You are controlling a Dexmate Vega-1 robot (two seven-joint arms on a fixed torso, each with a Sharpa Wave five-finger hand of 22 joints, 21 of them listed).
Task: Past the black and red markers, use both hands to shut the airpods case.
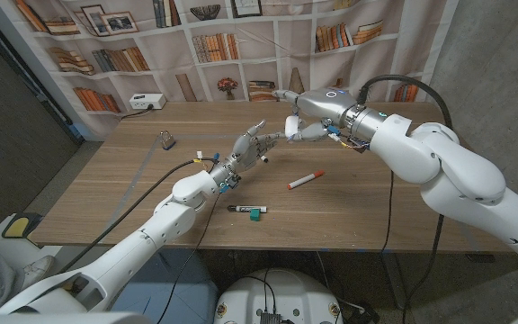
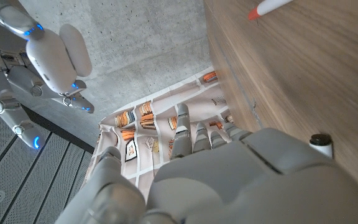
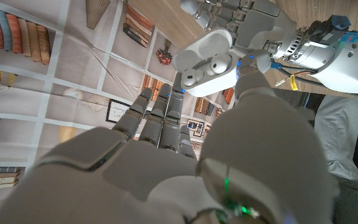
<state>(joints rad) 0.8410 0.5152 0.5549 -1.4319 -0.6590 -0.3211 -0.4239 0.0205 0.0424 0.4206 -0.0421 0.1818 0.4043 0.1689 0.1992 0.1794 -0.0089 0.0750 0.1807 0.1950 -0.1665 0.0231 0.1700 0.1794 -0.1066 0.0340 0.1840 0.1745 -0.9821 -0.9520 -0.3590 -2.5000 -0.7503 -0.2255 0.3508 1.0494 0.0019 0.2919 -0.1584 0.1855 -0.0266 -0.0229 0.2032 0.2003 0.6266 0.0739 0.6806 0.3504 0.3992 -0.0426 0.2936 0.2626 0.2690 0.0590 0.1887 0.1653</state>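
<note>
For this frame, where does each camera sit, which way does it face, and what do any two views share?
Head view: fixed on the head, looking down over the table, both arms, the left hand and right hand.
Left wrist view: along the left hand toward the right hand; the red marker shows.
Right wrist view: along the right hand, which holds the open airpods case.
Shared: red marker, head and left wrist.

I can read no words, brand names or numbers anywhere. The black marker [image 1: 241, 209] on the tabletop [image 1: 115, 193] bears a pale label, but its print is too small for me to read.
</note>
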